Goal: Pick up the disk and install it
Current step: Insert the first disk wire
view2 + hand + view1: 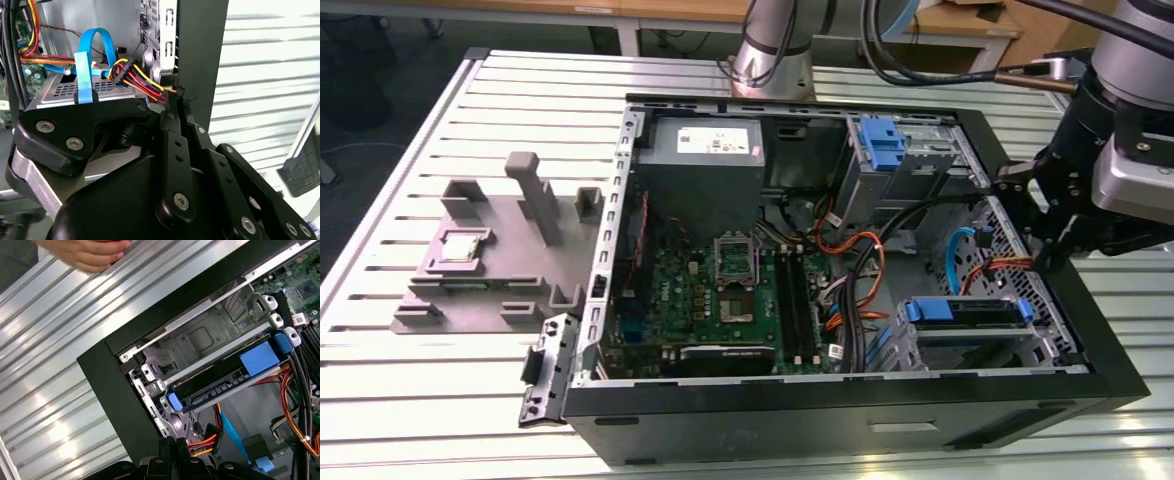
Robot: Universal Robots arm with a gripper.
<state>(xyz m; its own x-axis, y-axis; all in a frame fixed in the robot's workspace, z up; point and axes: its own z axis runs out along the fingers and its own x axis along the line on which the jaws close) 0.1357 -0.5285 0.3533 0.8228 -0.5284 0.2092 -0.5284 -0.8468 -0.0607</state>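
Open PC case (1107,350) lying on a slatted metal table (440,400), seen from the exterior view. We note the motherboard (720,290) on the case floor and the grey power supply (707,150) towards the far wall. At the exterior view's right, the gripper (1047,225) hangs over the case's side wall, just above the drive-cage area; in the second wrist view its black fingers (175,150) lie nearly together w/ a small gap and the power wires' end between them, i.e. closed on the wires.

The disk (965,312) sits in the lower drive bay near the case's front corner, its blue carrier facing up; in the first wrist view we see the same disk (230,375) slotted into the metal cage, blue tabs at both ends. It is apart from the gripper.

A second blue carrier (883,148) stands in the upper bay at the far side. Red, yellow and orange power wires (140,75) and a flat blue data cable (87,65) run betw. the cage and the board; the wire bundle ends between the fingertips.

On the table at the exterior view's left stands a grey fixture (494,270) holding a small square chip (464,245). A person's hand (87,252) rests on the table slats in the first wrist view, well apart from the case.
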